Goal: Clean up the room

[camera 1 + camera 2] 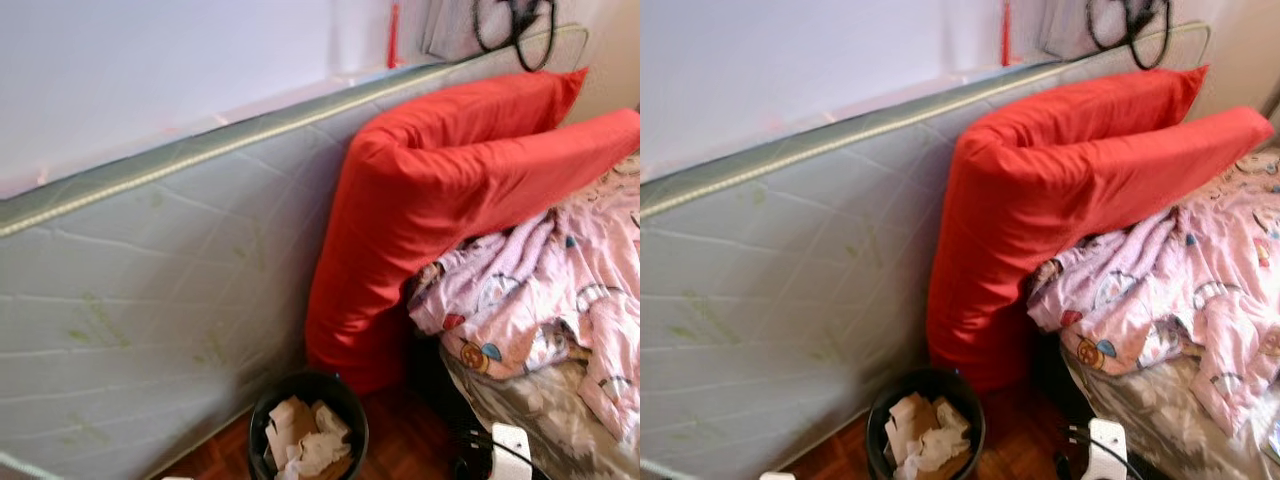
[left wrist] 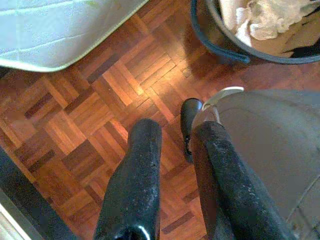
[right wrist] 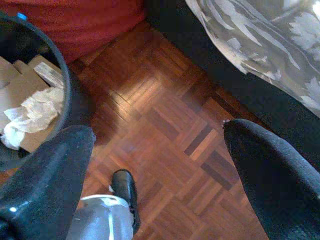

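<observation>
Propped on edge along the wall at far left: one grey quilted mattress [image 1: 150, 300], long axis running along the wall. Hanging low over parquet floor [image 2: 100, 100]: left tool [image 2: 172, 145], fingers a narrow gap apart, empty. Just ahead and between both arms: one black waste bin [image 1: 308, 425], part-filled with crumpled paper and cardboard [image 1: 300, 440], standing on the floor at the foot of the cushion. Leaning upright against the mattress: one long red cushion [image 1: 430, 200], folded over, its ends rising toward the upper right. Further right, heaped on the bed: one pink patterned blanket [image 1: 560, 290]. Down near the floor: right tool [image 3: 155, 175], spread wide, empty, bin close beside it. Likely nearer to bedding: right arm.
</observation>
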You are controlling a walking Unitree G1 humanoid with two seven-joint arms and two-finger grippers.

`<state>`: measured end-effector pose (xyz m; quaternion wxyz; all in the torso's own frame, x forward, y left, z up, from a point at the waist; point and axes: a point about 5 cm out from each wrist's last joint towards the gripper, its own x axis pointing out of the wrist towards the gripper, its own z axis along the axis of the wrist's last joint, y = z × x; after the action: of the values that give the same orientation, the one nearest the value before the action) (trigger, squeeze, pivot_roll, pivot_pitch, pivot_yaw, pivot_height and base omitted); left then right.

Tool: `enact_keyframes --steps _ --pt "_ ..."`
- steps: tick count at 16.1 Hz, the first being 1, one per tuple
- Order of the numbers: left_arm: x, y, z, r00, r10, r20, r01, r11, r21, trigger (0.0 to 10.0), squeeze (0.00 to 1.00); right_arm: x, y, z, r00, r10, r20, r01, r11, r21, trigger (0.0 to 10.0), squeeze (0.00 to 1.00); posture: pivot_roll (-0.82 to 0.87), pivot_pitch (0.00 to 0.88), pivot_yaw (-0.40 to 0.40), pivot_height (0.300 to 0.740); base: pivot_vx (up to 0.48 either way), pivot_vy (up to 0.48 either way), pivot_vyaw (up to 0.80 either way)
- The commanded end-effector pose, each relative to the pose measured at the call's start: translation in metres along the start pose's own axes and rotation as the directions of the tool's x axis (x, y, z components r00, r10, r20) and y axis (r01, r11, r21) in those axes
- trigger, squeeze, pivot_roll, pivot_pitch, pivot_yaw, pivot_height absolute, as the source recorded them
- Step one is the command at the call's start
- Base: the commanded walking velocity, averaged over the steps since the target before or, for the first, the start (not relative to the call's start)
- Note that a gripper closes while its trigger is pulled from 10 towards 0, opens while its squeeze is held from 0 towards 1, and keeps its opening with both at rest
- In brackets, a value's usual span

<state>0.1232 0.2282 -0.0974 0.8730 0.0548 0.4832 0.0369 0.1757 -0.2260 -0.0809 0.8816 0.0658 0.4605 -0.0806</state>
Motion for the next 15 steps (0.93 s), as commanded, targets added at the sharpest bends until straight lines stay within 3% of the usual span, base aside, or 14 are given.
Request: enact_keyframes --steps 1,8,10,15 --pt "-0.002 0.004 -0.006 1.0 0.008 -0.021 -0.008 1.0 -0.004 10.0 0.0 0.0 0.001 0.002 1.0 0.003 0.006 -0.003 1.0 -0.005 10.0 0.0 0.12 0.0 -0.007 0.74 0.0 0.0 0.0" --pt "0.005 -0.022 0.01 1.0 -0.014 -0.002 0.014 1.0 0.006 10.0 0.0 0.001 0.001 0.003 1.0 0.003 0.007 -0.003 1.0 -0.013 10.0 0.0 0.12 0.0 -0.012 0.74 0.0 -0.044 0.0" --pt "0.005 -0.021 0.01 1.0 -0.01 -0.002 0.01 1.0 -0.001 10.0 0.0 0.001 0.001 0.002 1.0 0.005 -0.003 -0.005 1.0 -0.015 10.0 0.0 0.12 0.0 -0.013 0.74 0.0 0.0 0.0" --pt "0.001 0.001 0.003 1.0 0.015 -0.01 -0.015 1.0 -0.016 10.0 0.0 0.0 0.001 0.002 1.0 0.012 -0.004 -0.012 1.0 -0.011 10.0 0.0 0.12 0.0 -0.017 0.74 0.0 0.0 -0.68"
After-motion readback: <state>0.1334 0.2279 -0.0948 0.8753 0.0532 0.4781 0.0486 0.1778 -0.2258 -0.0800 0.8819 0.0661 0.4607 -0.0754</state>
